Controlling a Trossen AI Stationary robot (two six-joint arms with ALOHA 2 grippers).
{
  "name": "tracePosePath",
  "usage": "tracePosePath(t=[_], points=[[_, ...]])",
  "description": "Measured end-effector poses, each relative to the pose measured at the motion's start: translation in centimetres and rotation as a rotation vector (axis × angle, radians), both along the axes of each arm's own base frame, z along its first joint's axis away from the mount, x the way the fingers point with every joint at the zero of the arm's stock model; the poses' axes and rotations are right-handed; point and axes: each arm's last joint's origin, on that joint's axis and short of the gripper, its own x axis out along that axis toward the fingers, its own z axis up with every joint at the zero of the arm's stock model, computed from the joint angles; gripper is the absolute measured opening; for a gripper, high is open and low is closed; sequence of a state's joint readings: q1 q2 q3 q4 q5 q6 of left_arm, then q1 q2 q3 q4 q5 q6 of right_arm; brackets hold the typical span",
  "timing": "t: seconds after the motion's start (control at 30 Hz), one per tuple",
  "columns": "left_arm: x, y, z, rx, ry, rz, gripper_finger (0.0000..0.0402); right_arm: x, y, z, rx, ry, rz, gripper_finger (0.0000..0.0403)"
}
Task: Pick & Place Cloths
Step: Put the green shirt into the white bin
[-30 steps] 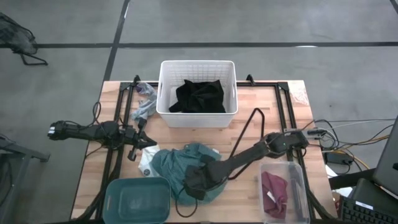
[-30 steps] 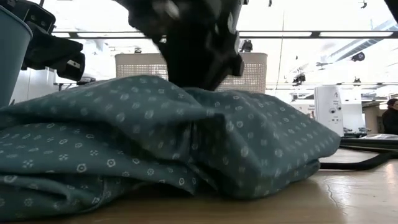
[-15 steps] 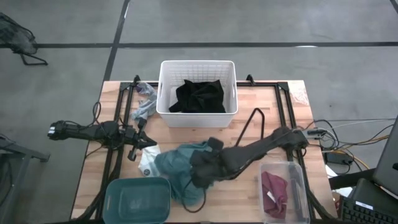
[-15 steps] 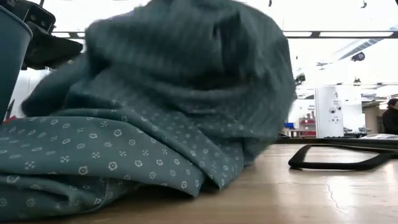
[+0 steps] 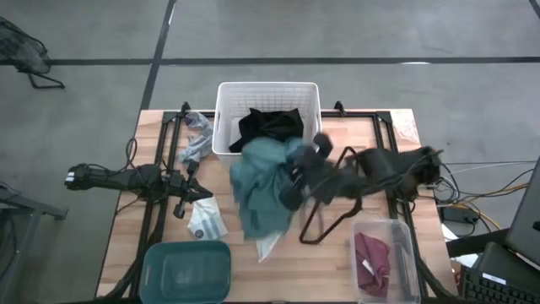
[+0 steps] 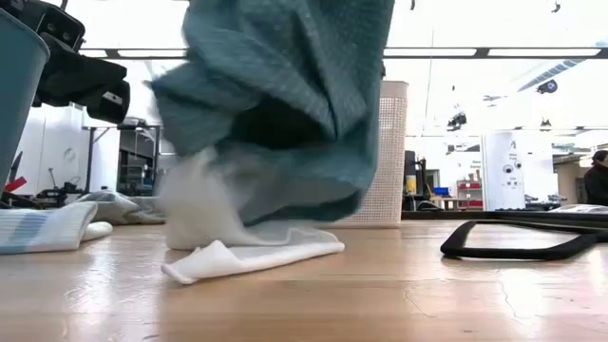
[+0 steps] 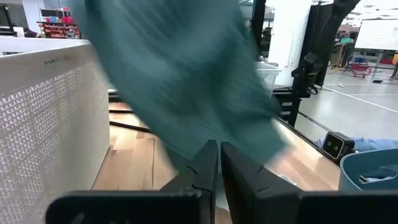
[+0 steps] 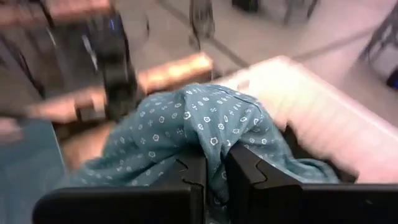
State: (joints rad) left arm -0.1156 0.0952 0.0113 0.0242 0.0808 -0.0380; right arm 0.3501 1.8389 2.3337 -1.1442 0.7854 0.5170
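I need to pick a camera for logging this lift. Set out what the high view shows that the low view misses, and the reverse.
Only the high view shows the right gripper shut on the teal cloth, the black garment inside the white basket, and the maroon cloth in the clear bin. Only the low view shows more than a corner of the white rag on the table under the lifted cloth. Both show the teal cloth raised and the basket.

table (image 5: 337,262): wood slats
back: white basket (image 5: 268,93), grey rag (image 5: 196,145)
front: teal bin (image 5: 186,270), clear bin (image 5: 386,257)
mid: white cloth (image 6: 249,256), black hanger (image 5: 333,221)
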Motion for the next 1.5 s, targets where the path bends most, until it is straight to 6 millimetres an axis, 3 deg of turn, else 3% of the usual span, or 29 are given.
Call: tracePosePath(t=[0.27,0.6,0.73,1.03,1.27,1.5], points=[[0.0,0.0,0.0,0.000,0.000,0.000,0.0026,-3.3,-4.5,6.9,-0.131,-0.309,-0.063,0.0025],[0.0,0.0,0.0,0.000,0.000,0.000,0.0026,-4.5,-9.1,11.4,-0.348,-0.516,-0.301,0.0027],[0.0,0.0,0.0,0.000,-0.001,0.000,0.0026,-4.7,-10.5,12.1,-0.403,-0.539,-0.338,0.0027],[0.0,0.0,0.0,0.000,-0.001,0.000,0.0026,-1.2,-14.5,9.8,-0.337,-0.549,-0.235,0.0028],[0.0,0.0,0.0,0.000,-0.001,0.000,0.0026,2.8,-18.4,5.0,-0.100,-0.444,-0.230,0.0029],[0.0,0.0,0.0,0.000,-0.001,0.000,0.0026,4.6,-20.8,1.0,0.067,-0.323,-0.353,0.0029]])
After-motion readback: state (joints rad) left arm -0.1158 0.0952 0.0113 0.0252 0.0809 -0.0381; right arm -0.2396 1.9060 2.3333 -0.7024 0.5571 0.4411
